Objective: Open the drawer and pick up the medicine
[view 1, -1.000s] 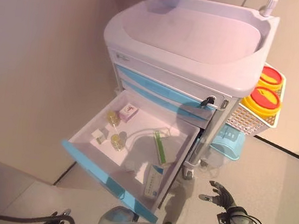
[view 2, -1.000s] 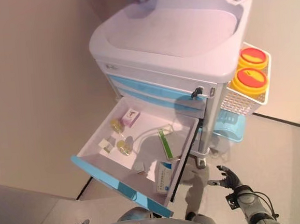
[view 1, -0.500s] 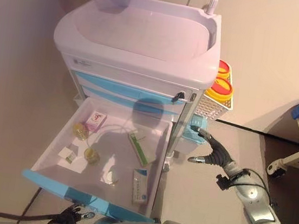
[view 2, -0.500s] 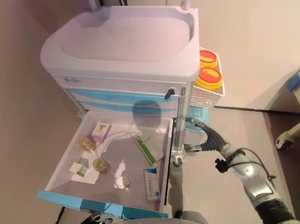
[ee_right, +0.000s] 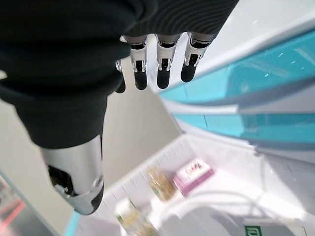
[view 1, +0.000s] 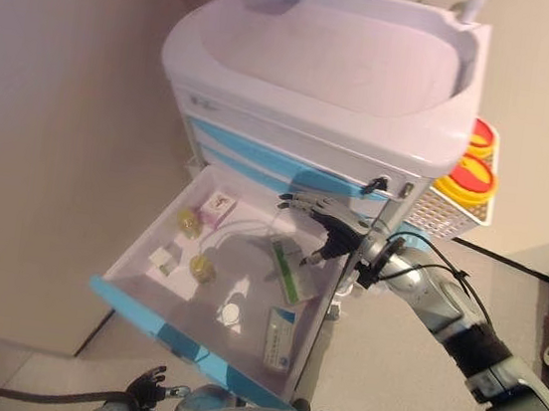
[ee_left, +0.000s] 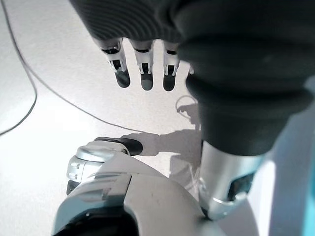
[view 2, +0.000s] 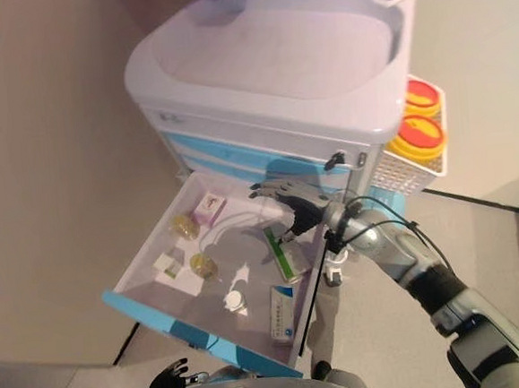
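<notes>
- While the blue-fronted drawer [view 1: 200, 337] of the medical cart [view 1: 351, 70] stands pulled fully out, the first half of the task can be judged done: its white interior is exposed from front edge to back wall.
- Medicine is seen lying loose on the drawer floor: a green-edged box [view 1: 289, 273] toward the right side, a white-and-blue box [view 1: 279, 337] nearer the front right corner, a small pink box [view 1: 217, 206] at the back left, and two yellowish vials [view 1: 189, 220] [view 1: 203, 269] toward the left side.
- Nothing has been lifted yet; every item is shown resting in the drawer.
- The right hand [view 1: 327, 227] is held over the drawer's back right area, above the green-edged box, with fingers extended and spread and the thumb apart; nothing is held in it, as the right wrist view also shows.
- Whether the thumb tip touches the green-edged box cannot be told from the head views.
- The left hand [ee_left: 142, 73] is seen in its own wrist view and at the bottom left of both head views, hanging low over the floor with straight fingers, empty and idle.
- What is left, by this reading, is the whole pick: the right hand must be lowered onto one package, closed round it and raised clear of the drawer.
- Two yellow-and-red containers [view 1: 471, 173] are kept in a side basket [view 1: 452, 209] on the cart, well apart from the work.
</notes>
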You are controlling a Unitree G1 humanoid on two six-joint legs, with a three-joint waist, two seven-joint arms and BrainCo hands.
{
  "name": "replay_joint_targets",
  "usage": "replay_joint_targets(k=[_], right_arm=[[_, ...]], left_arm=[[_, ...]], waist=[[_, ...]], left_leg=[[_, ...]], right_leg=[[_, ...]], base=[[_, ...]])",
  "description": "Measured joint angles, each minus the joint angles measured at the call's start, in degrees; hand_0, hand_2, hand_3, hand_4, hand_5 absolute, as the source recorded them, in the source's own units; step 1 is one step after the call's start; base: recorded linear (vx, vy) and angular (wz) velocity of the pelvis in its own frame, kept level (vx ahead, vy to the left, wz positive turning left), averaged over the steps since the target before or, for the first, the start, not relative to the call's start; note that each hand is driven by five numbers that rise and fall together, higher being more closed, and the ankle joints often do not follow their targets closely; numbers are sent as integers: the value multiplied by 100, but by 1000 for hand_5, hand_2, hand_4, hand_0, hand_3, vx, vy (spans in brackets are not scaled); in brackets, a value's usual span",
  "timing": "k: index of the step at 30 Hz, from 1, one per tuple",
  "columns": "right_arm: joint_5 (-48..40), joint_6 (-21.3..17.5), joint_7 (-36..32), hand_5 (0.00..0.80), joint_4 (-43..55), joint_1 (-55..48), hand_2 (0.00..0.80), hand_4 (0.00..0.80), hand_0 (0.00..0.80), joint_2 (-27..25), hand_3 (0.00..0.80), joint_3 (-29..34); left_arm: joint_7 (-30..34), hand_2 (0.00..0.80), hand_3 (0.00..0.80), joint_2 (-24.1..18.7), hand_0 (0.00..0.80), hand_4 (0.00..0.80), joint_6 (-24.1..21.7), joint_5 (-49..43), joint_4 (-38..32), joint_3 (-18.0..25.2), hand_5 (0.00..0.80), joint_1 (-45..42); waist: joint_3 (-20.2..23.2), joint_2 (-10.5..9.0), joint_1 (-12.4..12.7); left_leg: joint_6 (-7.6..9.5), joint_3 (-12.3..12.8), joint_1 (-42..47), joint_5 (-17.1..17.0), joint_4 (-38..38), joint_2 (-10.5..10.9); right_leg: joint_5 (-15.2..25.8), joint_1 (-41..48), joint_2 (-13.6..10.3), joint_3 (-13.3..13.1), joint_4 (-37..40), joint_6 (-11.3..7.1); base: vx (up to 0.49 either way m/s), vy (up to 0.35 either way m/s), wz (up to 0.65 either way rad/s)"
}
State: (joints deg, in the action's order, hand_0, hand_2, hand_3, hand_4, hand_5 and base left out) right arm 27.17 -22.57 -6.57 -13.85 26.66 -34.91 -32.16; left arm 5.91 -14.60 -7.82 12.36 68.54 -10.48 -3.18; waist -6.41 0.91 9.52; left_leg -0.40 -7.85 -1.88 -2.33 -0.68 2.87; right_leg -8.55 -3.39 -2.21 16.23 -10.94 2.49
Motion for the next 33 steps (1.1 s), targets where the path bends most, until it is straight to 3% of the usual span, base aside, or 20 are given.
replay_joint_targets(k=[9,14,20,33], right_arm=[[676,769,155,0,-1437,683,0,0,0,257,0,-481],[784,989,311,0,-2236,931,0,0,0,466,0,-620],[811,1044,432,0,-2807,1057,0,0,0,604,0,-707],[849,1044,675,0,-3470,1371,0,0,0,1215,0,-933]], left_arm=[[5,0,0,-105,0,0,159,11,-115,0,0,17],[19,0,0,-159,0,0,173,10,-201,-1,0,20],[103,0,0,-200,0,0,129,6,-231,-2,0,36],[202,0,0,-270,0,0,-146,5,-254,-54,0,286]], waist=[[-433,17,606],[-558,42,899],[-743,-28,1219],[-978,-261,1623]], left_leg=[[-25,-519,-175,-109,1,51],[-52,-772,-270,-172,1,91],[-84,-1016,-305,-206,4,117],[-175,-1455,-498,-290,5,171]], right_leg=[[-1,159,-44,567,209,-1],[-3,222,-45,802,302,-5],[-7,322,-29,1056,406,-11],[-9,371,32,1392,573,-12]], base=[[-13,11,35],[14,-22,31],[21,-45,23],[17,-18,19]])
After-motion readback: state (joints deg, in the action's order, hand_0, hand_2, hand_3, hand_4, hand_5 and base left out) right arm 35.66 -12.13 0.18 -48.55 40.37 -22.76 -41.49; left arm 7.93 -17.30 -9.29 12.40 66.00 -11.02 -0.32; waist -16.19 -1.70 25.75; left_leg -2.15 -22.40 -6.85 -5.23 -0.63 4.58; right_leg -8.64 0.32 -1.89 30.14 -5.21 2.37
